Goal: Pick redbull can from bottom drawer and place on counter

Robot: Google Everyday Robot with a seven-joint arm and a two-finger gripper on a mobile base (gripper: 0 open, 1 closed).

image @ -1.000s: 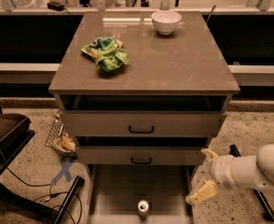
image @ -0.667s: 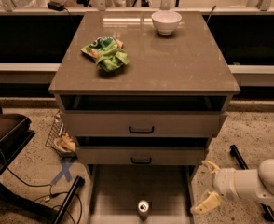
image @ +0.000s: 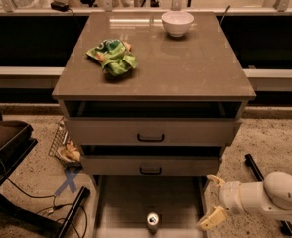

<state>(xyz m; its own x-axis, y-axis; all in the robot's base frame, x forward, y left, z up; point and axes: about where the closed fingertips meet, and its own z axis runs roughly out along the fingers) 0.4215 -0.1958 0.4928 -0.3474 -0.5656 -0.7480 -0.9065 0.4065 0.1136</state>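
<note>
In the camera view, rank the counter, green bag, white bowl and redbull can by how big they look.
1. counter
2. green bag
3. white bowl, though it sits farther back, so bag versus bowl is unsure
4. redbull can
The gripper, open, is at lower right, apart from the can.

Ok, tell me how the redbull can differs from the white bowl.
The redbull can stands in the open bottom drawer; the white bowl sits on the counter. The can is slim and dark with a silvery top; the bowl is wide, white and open. Both stand upright. The end effector hangs open beside the can, apart from it.
</note>
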